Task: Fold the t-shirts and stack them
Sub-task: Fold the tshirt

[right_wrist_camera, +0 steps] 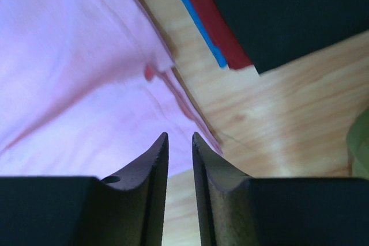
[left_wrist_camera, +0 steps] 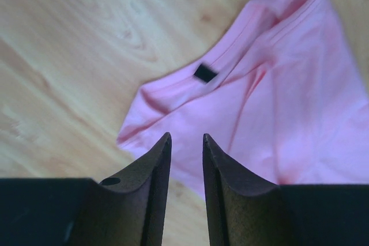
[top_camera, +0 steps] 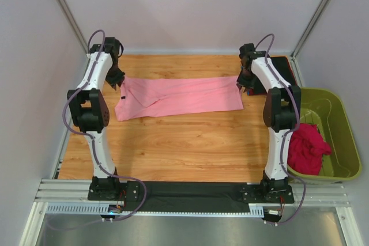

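The light pink t-shirt (top_camera: pixel 179 97) lies on the far half of the wooden table (top_camera: pixel 173 148), folded into a long band that runs from left to right. Its left end is a little crumpled and its right end is straighter. The left gripper (top_camera: pixel 117 79) hangs over the left end of this shirt. In the left wrist view its fingers (left_wrist_camera: pixel 158 171) stand a small way apart, and nothing is between them; under the gap I see only the pink cloth (left_wrist_camera: pixel 288 119) and the wood. A small black label (left_wrist_camera: pixel 204 73) sits at the collar, just ahead of the fingertips. The right gripper (top_camera: pixel 247 82) is over the right end of the same shirt. Its jaws are also parted by a narrow slit and they grip nothing; the edge of the pink cloth (right_wrist_camera: pixel 75 84) passes below them. Just beyond this end, in the far right corner of the table, lies a stack of folded shirts (top_camera: pixel 286 68): a black one (right_wrist_camera: pixel 288 10) on top, then a red one (right_wrist_camera: pixel 207 15) and a blue one (right_wrist_camera: pixel 193 18) below it. To the right of the table stands an olive-green tub (top_camera: pixel 346 131), and a magenta-red t-shirt (top_camera: pixel 305 145) lies in it in a loose heap, not folded.
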Robot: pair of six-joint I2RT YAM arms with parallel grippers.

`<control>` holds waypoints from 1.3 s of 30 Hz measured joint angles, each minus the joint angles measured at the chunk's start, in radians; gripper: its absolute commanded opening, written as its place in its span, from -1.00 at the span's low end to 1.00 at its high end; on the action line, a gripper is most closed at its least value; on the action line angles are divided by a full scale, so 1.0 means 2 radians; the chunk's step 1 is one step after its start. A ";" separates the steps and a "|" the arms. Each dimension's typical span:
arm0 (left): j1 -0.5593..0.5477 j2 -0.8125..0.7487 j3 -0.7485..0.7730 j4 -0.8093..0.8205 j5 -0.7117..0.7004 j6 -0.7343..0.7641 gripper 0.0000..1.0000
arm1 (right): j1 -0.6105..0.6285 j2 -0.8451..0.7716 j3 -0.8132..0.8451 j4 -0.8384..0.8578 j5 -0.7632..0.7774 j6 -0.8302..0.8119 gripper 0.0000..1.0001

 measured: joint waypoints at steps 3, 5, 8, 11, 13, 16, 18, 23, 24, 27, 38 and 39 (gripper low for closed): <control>-0.006 -0.068 -0.104 0.020 0.019 0.015 -0.34 | 0.000 -0.033 -0.045 0.003 -0.013 0.000 -0.56; -0.011 -0.105 -0.165 0.029 0.037 0.024 -0.34 | 0.000 -0.042 -0.063 0.006 -0.024 -0.001 -0.54; -0.018 -0.135 -0.240 0.048 0.064 0.036 -0.35 | 0.002 -0.042 -0.085 0.019 -0.033 -0.002 -0.50; -0.019 -0.134 -0.282 0.063 0.080 0.045 -0.36 | 0.004 -0.043 -0.124 0.034 -0.034 -0.003 -0.49; -0.019 -0.134 -0.304 0.070 0.082 0.048 -0.36 | 0.005 -0.044 -0.154 0.042 -0.033 -0.003 -0.50; -0.018 -0.133 -0.325 0.079 0.078 0.050 -0.37 | 0.005 -0.067 -0.200 0.064 -0.031 -0.004 -0.51; -0.018 -0.127 -0.332 0.079 0.068 0.051 -0.38 | 0.006 -0.089 -0.232 0.073 -0.027 -0.004 -0.54; -0.015 -0.101 -0.331 0.072 0.029 0.055 -0.41 | 0.006 -0.120 -0.282 0.097 -0.020 -0.008 -0.70; -0.014 -0.097 -0.331 0.069 0.024 0.055 -0.41 | 0.006 -0.124 -0.288 0.098 -0.019 -0.009 -0.74; -0.003 -0.096 -0.330 0.060 0.014 0.055 -0.41 | 0.006 -0.142 -0.312 0.105 -0.016 -0.012 -0.82; 0.010 -0.208 -0.371 0.119 0.107 0.068 -0.17 | 0.006 -0.190 -0.303 0.095 -0.043 -0.021 -0.57; 0.009 -0.219 -0.380 0.126 0.118 0.068 -0.14 | 0.006 -0.189 -0.295 0.096 -0.047 -0.022 -0.54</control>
